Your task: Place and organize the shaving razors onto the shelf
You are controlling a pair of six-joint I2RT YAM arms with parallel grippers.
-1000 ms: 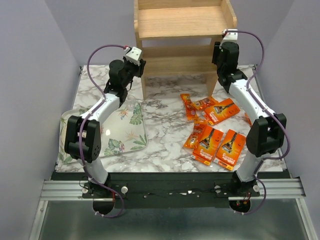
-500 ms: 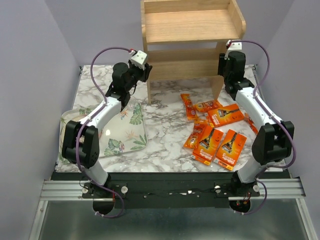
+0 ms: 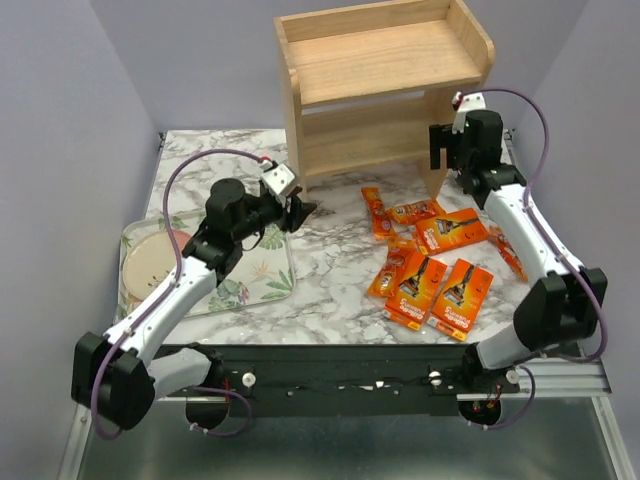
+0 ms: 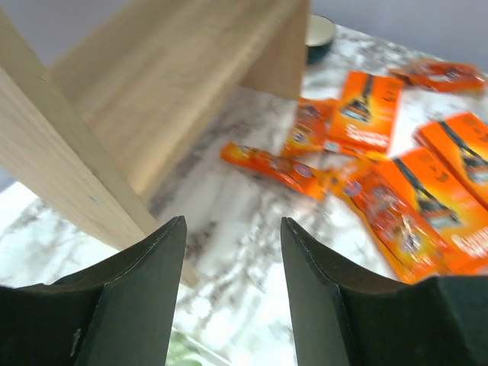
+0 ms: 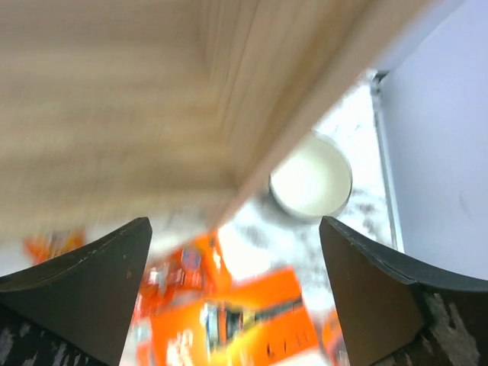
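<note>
Shaving razors [image 3: 420, 283] in orange packs lie scattered on the marble bench [image 3: 335, 250], just in front of the wooden shelf [image 3: 385, 65]. The left tool [image 4: 232, 227] hangs spread and empty near the shelf's left panel. The right tool [image 5: 234, 223] gapes wide and empty beside its right panel.

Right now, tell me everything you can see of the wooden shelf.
The shelf is light, natural-looking wood with two tiers, solid side panels with rounded tops, a low back rail and an open front. Both tiers are bare. It stands upright at the far side of the marble table, turned slightly askew. The razor packs lie in front of it, none on it. The right pincer is beside its right panel, the left pincer near its left foot; both open, contact unclear.
</note>
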